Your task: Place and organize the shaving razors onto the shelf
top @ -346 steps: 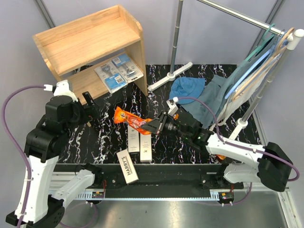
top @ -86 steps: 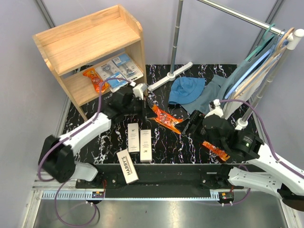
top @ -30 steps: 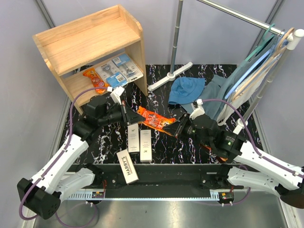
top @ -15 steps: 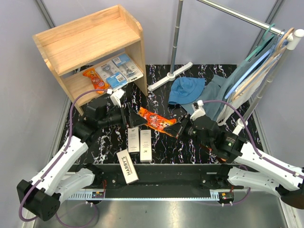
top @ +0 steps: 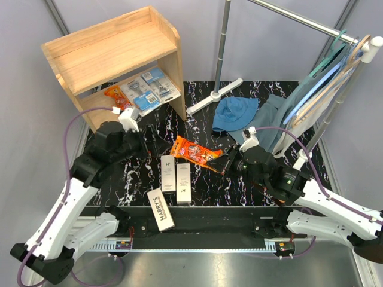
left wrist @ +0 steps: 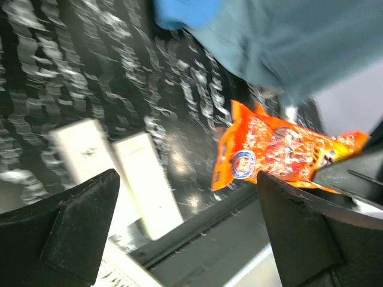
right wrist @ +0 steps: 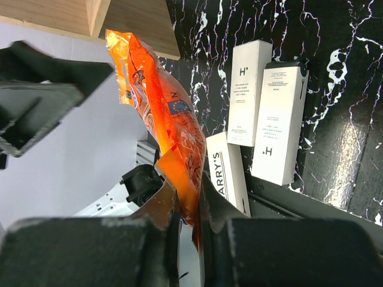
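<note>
My right gripper (top: 230, 161) (right wrist: 190, 203) is shut on one end of a shiny orange razor pack (top: 194, 152) (right wrist: 160, 110) (left wrist: 276, 156), which hangs above the black table. My left gripper (top: 154, 145) (left wrist: 191, 239) is open with nothing between its fingers, just left of the pack. The light-wood shelf (top: 108, 57) (right wrist: 128, 18) holds another orange pack (top: 117, 97) and blue blister packs (top: 149, 88) on its lower level. Three white Harry's boxes (top: 168, 173) (top: 183, 182) (top: 160, 209) (right wrist: 248, 89) lie on the table near the front.
A blue hat (top: 235, 113) and blue cloths (top: 272, 122) lie at the middle right. The metal clothes rack (top: 222, 48) stands behind them, its white foot (top: 214, 95) on the table, with hangers (top: 335, 66) at the right.
My left gripper opened, let go of the orange pack and drew back to the left. The right gripper keeps its hold on the pack's other end.
</note>
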Controlling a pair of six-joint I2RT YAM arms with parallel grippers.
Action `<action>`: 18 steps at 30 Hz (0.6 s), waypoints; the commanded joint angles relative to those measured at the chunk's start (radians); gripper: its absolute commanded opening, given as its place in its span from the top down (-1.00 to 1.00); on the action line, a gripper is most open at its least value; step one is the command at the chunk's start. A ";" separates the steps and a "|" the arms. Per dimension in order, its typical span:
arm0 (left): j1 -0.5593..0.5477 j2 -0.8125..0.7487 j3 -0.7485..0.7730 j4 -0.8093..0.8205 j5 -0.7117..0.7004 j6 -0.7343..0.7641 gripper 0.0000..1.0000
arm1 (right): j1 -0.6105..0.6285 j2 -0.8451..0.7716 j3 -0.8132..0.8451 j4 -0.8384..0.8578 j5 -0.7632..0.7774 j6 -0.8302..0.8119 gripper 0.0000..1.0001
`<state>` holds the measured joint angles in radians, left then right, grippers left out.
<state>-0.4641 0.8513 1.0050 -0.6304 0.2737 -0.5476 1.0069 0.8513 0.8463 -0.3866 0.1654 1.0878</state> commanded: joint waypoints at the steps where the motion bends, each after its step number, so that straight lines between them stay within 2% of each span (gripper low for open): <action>1: 0.002 -0.046 0.150 -0.152 -0.282 0.098 -0.98 | -0.002 0.000 0.004 0.034 0.013 -0.011 0.93; 4: 0.002 -0.052 0.222 -0.251 -0.398 0.117 -0.98 | -0.001 0.014 0.008 0.035 0.006 -0.012 0.93; 9: 0.002 -0.087 0.331 -0.427 -0.707 0.097 -0.98 | -0.002 0.037 0.008 0.054 -0.013 -0.014 0.94; 10: 0.002 -0.092 0.351 -0.458 -0.807 0.091 -0.98 | -0.002 0.052 0.013 0.061 -0.017 -0.016 0.94; 13: 0.002 -0.106 0.417 -0.548 -0.966 0.101 -0.98 | -0.002 0.095 0.030 0.083 -0.038 -0.022 0.94; 18: 0.002 -0.136 0.464 -0.588 -1.079 0.129 -0.98 | -0.002 0.204 0.094 0.132 -0.089 -0.048 0.95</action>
<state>-0.4637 0.7334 1.4166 -1.1557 -0.5995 -0.4515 1.0069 0.9897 0.8604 -0.3500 0.1253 1.0779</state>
